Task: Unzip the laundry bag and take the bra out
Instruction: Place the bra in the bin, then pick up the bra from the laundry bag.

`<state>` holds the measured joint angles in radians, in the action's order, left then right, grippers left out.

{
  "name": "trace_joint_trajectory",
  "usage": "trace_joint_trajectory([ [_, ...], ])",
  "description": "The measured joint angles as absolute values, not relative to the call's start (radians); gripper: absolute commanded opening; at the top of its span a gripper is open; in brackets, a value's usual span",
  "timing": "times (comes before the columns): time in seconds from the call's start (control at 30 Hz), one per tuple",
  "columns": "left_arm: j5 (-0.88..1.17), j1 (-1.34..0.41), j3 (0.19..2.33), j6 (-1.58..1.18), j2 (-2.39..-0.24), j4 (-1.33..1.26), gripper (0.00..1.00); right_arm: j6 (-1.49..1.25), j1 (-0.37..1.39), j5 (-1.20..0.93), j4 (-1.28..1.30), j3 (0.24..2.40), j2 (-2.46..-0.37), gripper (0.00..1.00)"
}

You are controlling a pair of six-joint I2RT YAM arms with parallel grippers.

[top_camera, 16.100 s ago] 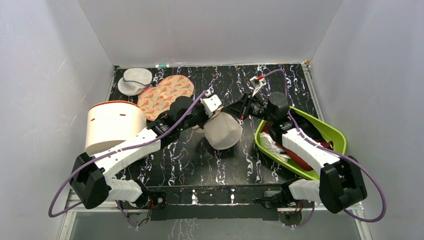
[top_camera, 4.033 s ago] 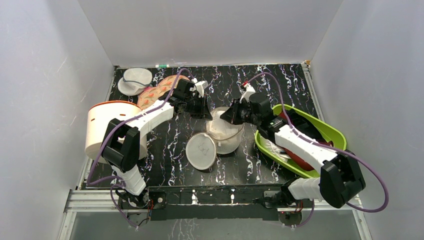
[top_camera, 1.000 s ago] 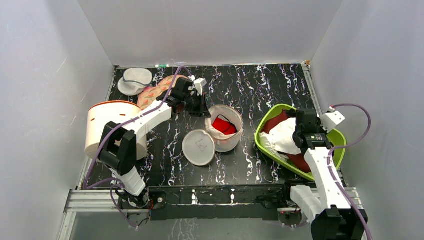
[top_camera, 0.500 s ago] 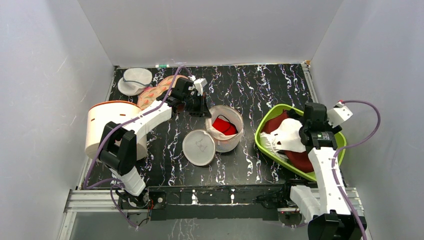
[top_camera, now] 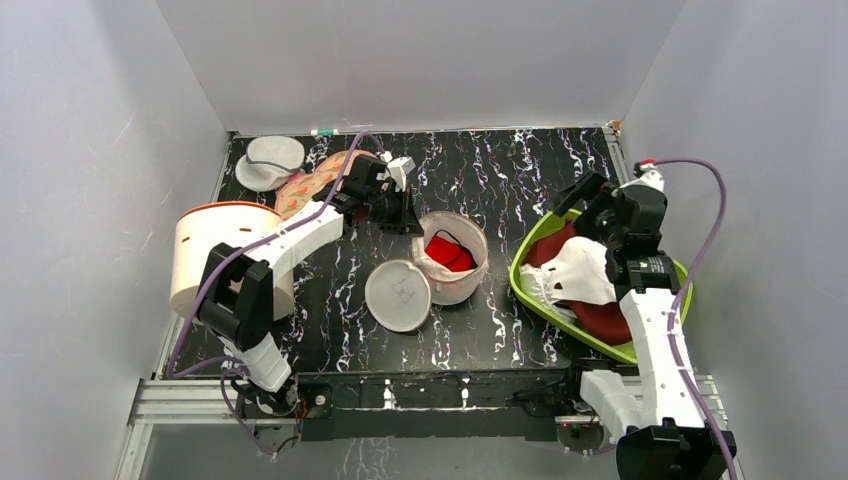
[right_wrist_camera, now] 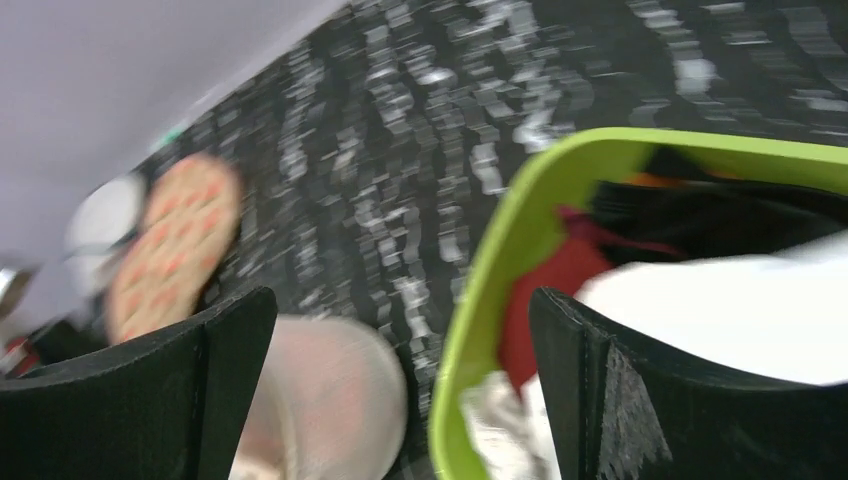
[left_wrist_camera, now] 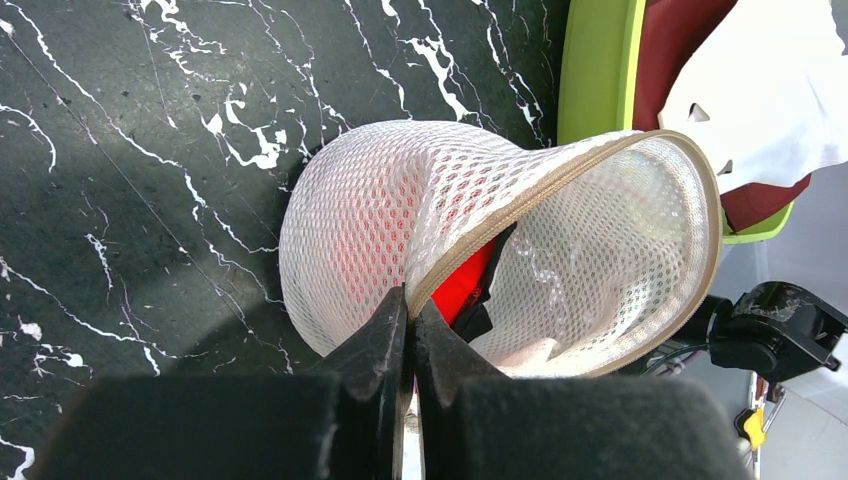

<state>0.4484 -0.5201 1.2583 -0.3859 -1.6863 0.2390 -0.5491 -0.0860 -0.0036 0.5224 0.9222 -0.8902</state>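
left gripper [left_wrist_camera: 408, 300]: jaws pressed together on the beige zip rim of the laundry bag [left_wrist_camera: 350, 220], pinching the mesh edge at its far-left side. no shift over the last 1 s. the mouth is held up and open.

right gripper [right_wrist_camera: 400, 300]: jaws spread, nothing between them. wrist view is blurred, so it is moving.

change: 4 s ago the right gripper was at the bag's rim. 1 s ago it was back over the green basin [top_camera: 525, 285]. now it sits at the basin's far-left edge, well apart from the bag, and is turned left toward it.

bag: zip is undone. the 2nd disc half [top_camera: 398, 295] lies flat on the worktop [top_camera: 500, 180], touching the near-left side of the open half. the bra [top_camera: 447, 250] is still inside, red cup and a dark strap showing through the mouth; the left wrist view also shows red behind the mesh.

judgement: unzip step is done and removal is not. the right arm looks to be coming back for the bra.

pose: left arm reaches far and right from its base, elbow bent near the left edge. right arm stands up from its base along the near-right side of the basin, its wrist cocked left above a white cloth [top_camera: 585, 275].
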Motion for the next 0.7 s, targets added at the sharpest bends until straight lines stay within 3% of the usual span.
trace_joint_trajectory([
  [0.23, 0.457, -0.520, 1.258, -0.385, -1.686, 0.238, 0.00, -0.629, -0.004, -0.519, 0.159, 0.769, -0.987, 0.97],
  [0.3, 0.461, -0.520, 1.258, -0.384, -1.686, 0.239, 0.00, -0.537, 0.297, -0.467, 0.179, 0.864, -1.077, 0.87],
  [0.4, 0.464, -0.520, 1.258, -0.369, -1.686, 0.233, 0.00, -0.452, 0.534, -0.410, 0.192, 0.944, -1.158, 0.68],
  [0.53, 0.461, -0.520, 1.238, -0.332, -1.650, 0.209, 0.00, -0.401, 0.649, -0.236, 0.258, 0.946, -1.246, 0.50],
  [0.57, 0.461, -0.520, 1.219, -0.324, -1.632, 0.184, 0.00, -0.382, 0.686, -0.153, 0.279, 0.941, -1.264, 0.38],
  [0.6, 0.462, -0.520, 1.207, -0.319, -1.620, 0.176, 0.00, -0.369, 0.720, -0.099, 0.294, 0.940, -1.281, 0.32],
  [0.7, 0.464, -0.520, 1.189, -0.300, -1.606, 0.148, 0.00, -0.336, 0.818, 0.080, 0.329, 0.942, -1.345, 0.26],
])
